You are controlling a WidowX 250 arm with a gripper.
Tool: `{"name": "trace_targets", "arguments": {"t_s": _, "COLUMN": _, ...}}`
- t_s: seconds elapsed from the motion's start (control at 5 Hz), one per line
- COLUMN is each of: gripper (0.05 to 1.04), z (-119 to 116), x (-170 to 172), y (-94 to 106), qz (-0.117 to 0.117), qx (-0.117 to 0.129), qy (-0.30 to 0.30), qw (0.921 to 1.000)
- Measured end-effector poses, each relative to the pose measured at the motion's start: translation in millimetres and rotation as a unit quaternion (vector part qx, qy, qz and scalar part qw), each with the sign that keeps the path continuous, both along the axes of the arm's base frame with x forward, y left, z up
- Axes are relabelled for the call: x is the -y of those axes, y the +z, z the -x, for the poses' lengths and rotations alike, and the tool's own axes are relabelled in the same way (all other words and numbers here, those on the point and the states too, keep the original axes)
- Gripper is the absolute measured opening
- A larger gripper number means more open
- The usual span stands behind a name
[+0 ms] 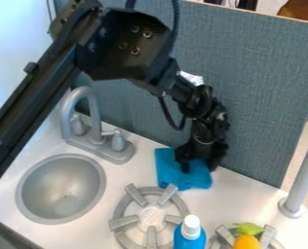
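gripper (199, 170) at blue cloth (178, 181), grey sink (36, 187), white-capped blue bottle (190, 238)

We see a black arm (36, 95) with long straight edges, an angular black housing (109, 61) dotted with round metallic screws (135, 50), dark looping cables (170, 118), a whitish patch (192, 78) and a black end effector (199, 163).

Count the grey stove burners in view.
2: one grey stove burner right of the round metal sink, a second burner at the bottom edge, cut off there and partly covered by an orange toy with a green top.
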State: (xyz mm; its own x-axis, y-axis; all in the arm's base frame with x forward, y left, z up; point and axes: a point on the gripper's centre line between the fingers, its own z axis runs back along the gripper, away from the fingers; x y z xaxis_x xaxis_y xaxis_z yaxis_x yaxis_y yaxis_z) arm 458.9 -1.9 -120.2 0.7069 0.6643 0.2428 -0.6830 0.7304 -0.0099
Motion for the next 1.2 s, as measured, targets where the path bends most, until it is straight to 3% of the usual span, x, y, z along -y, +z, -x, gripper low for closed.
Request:
{"name": "trace_targets", "arguments": {"t_s": 0.4, "gripper": 1.0, "z": 25, "x": -69, "y": -0.9, "qz": -0.018, "qx": -0.01, "qy": 0.063, "qw": 0.9978}}
{"name": "trace_targets", "arguments": {"t_s": 0.6, "gripper": 1.0, "z": 27, "x": -77, "y": -0.2, "qz": -0.015, "qx": -0.008, "qy": 0.066, "qw": 0.9977}}
{"name": "trace_targets", "arguments": {"t_s": 0.8, "gripper": 1.0, "z": 34, "x": -72, "y": 1.5, "qz": 0.01, "qx": -0.005, "qy": 0.039, "qw": 0.9992}}
{"name": "trace_targets", "arguments": {"t_s": 1.0, "gripper": 0.999, "z": 51, "x": -59, "y": 4.3, "qz": 0.049, "qx": -0.015, "qy": 0.022, "qw": 0.9984}}
{"name": "trace_targets", "arguments": {"t_s": 1.2, "gripper": 0.999, "z": 54, "x": -45, "y": 10.7, "qz": 0.084, "qx": -0.008, "qy": 0.006, "qw": 0.9964}}
